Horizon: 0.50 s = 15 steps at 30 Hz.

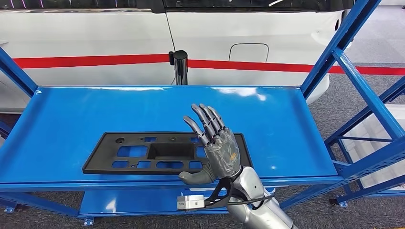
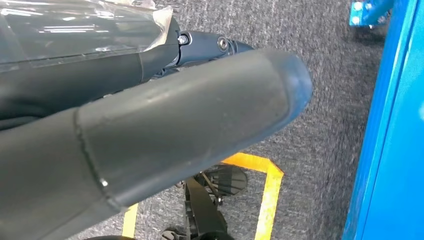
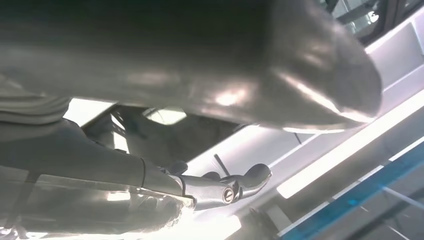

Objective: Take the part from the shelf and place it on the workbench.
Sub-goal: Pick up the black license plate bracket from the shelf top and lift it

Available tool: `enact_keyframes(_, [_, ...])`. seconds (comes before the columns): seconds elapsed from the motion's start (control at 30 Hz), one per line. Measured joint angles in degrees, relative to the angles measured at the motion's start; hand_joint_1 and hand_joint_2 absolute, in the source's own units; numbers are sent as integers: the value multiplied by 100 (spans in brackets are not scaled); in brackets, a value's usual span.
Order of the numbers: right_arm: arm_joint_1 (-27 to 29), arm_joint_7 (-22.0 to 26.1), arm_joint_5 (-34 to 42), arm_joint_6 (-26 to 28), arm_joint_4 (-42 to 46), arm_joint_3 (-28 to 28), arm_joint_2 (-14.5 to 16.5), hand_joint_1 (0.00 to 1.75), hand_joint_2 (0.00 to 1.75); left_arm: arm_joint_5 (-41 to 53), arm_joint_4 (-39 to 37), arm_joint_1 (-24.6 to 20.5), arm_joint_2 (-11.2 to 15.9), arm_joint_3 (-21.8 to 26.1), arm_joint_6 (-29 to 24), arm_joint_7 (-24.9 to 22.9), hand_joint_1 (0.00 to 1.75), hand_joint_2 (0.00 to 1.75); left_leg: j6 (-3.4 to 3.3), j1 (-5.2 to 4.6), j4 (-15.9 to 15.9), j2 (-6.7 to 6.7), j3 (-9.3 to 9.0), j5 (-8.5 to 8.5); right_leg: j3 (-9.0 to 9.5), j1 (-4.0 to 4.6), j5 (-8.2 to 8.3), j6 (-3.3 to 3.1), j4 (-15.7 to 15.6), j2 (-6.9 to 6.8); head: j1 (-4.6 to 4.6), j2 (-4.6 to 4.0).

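The part (image 1: pixel 138 152) is a flat black plastic plate with several cut-outs, lying near the front edge of the blue shelf (image 1: pixel 71 109). My right hand (image 1: pixel 217 148) hovers over the part's right end with its fingers straight and spread, holding nothing. Its thumb (image 1: pixel 195 177) sits at the part's front edge. The right wrist view shows the same hand (image 3: pixel 200 60) with its thumb large and its grey fingers (image 3: pixel 225 187) stretched out. My left hand (image 2: pixel 150 125) hangs beside the shelf over the carpet, thumb extended and nothing in it.
A white vehicle body (image 1: pixel 95 43) with a red barrier belt in front of it stands right behind the shelf, and a black post (image 1: pixel 180 67) rises at the shelf's back edge. Blue uprights and braces (image 1: pixel 353 71) frame the right side. A lower shelf level (image 1: pixel 133 202) lies beneath. A yellow floor line (image 2: pixel 270 190) marks the carpet.
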<state>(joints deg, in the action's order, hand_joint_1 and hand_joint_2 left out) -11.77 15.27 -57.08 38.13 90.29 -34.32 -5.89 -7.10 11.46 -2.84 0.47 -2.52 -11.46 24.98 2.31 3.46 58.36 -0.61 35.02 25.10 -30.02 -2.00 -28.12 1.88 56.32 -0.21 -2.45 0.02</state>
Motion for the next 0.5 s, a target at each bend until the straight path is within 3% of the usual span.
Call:
enact_keyframes(0.03, [0, -21, 29, -25, 3, 0, -2, 0, 175, 1, -1, -2, -1, -1, -1, 0, 0, 0, -8, -2, 0, -1, 0, 5, 0, -2, -3, 27, -4, 0, 0, 0])
enact_keyframes(0.17, [46, -187, -139, -91, 74, 3, -35, 0, 175, -1, -1, 0, -2, -1, -15, 1, 0, 0, -21, -4, -2, -3, -9, 14, -3, -11, -14, 130, -8, 0, 0, 0])
enact_keyframes(0.5, [405, -415, -137, -627, 628, -24, -229, 0, 175, -62, -1, 31, -7, 1, -91, 57, 0, 0, -9, 3, -76, -4, -55, -7, 0, -2, -15, 130, -4, 1, 2, 0])
